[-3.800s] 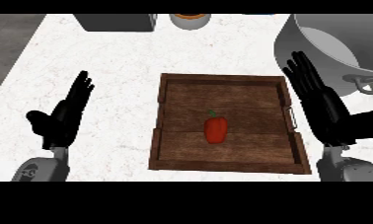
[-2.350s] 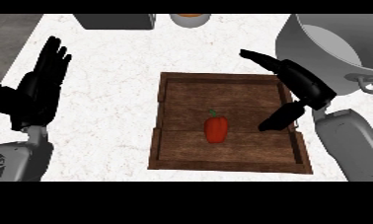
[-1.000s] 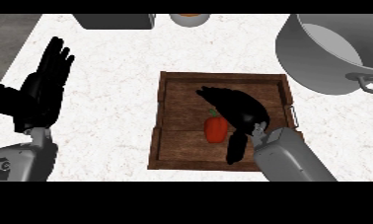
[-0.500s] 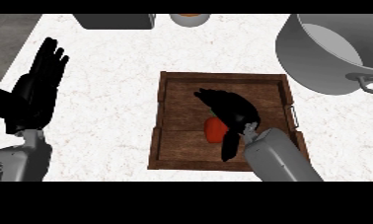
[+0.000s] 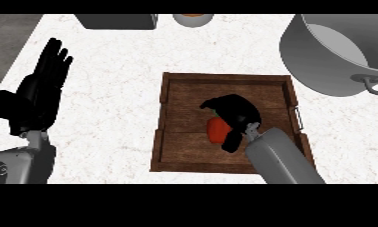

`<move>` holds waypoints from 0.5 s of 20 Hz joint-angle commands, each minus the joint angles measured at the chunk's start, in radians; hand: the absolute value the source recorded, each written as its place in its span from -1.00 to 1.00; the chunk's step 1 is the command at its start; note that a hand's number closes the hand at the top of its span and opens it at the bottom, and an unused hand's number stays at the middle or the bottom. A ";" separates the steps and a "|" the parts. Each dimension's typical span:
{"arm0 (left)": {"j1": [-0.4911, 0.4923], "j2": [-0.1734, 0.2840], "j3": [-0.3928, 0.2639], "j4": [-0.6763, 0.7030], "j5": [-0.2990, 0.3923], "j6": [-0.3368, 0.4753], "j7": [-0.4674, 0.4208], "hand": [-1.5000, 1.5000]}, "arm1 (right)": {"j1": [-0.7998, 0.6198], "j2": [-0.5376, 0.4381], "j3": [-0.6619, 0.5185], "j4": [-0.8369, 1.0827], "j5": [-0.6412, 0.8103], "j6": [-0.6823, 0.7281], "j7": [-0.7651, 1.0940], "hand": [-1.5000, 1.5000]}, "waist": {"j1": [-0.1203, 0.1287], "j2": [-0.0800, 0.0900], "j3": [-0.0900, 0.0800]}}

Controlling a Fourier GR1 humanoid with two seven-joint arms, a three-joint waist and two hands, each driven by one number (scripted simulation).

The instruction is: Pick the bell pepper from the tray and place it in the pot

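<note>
Counter [image 5: 118, 61]: white speckled top fills most of the head view, darker grey strip cut off at the far left edge.

Pot [image 5: 328, 56]: big grey metal pot at upper right, cropped by the right and top edges. One handle shows at its lower right, partly cut off. Interior visible, nothing seen in it. Its near rim is just beside the tray's far right corner.

Tray [image 5: 184, 96]: dark wooden, raised rim, small metal handle on its right side. The near right corner is hidden under the right forearm.

Right hand [image 5: 236, 113]: forearm enters from the bottom edge and runs up-left over the tray. Hand is palm-down in the tray's middle, fingers curled over the bell pepper [image 5: 217, 130], thumb down along the pepper's near right side. Looks to be still closing round it, though contact under the palm is hidden.

Bell pepper: red, mostly covered by the hand, only its left side shows. In the tray, about centre. Cannot tell if it is lifted off the tray floor or resting on it.

Left hand [image 5: 40, 88]: at the left edge, well apart from the tray, fingers straight and pointing up, open, holding nothing.

Top edge: a dark grey box-like thing [image 5: 117, 21], cropped, and a small round dish [image 5: 193, 19], cropped, contents hard to make out.
</note>
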 commanded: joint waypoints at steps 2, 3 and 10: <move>0.008 -0.014 -0.002 -0.034 -0.010 0.007 0.008 0.00 | 0.008 -0.015 0.057 0.054 0.081 -0.075 -0.139 1.00 | 0.000 0.000 0.000; 0.066 -0.008 0.003 -0.080 0.010 -0.028 0.016 0.00 | 0.010 -0.022 0.029 0.018 0.082 -0.036 -0.120 1.00 | 0.000 -0.001 0.000; -0.039 -0.009 0.044 0.098 0.002 -0.037 -0.080 0.00 | 0.015 0.028 0.031 0.106 0.137 -0.087 -0.183 1.00 | -0.004 0.001 0.000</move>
